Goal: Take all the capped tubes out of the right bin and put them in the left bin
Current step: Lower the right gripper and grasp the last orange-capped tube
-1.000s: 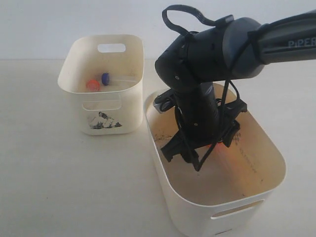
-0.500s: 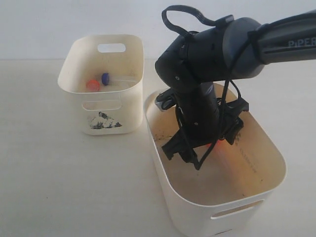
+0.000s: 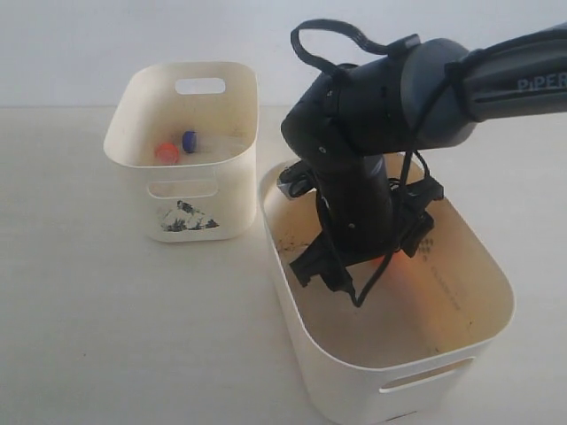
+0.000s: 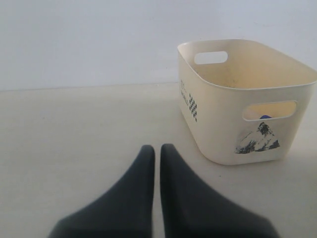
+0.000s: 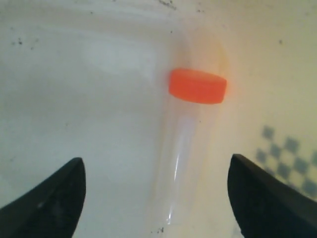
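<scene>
Big bin (image 3: 345,381): one orange-cap tube (image 5: 185,144) lies on its floor, not moved yet.
Small bin (image 3: 232,190): two tubes are inside, showing an orange cap (image 3: 166,151) and a blue cap (image 3: 189,140).
Right gripper (image 5: 156,161): down in the big bin, jaws wide apart, one on each side of the tube, not touching it.
Left gripper (image 4: 157,148): jaws pressed together, holding nothing, away from the small bin.
Left to do: I think at least this one tube; no other shows.

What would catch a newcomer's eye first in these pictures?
First comes the bulky black right arm, which dips into the larger right bin. Its jaws are spread wide on either side of a clear tube with an orange-red cap, lying in the bin. Next is the smaller left bin beside it, with an orange-red cap and a blue cap showing inside.
</scene>
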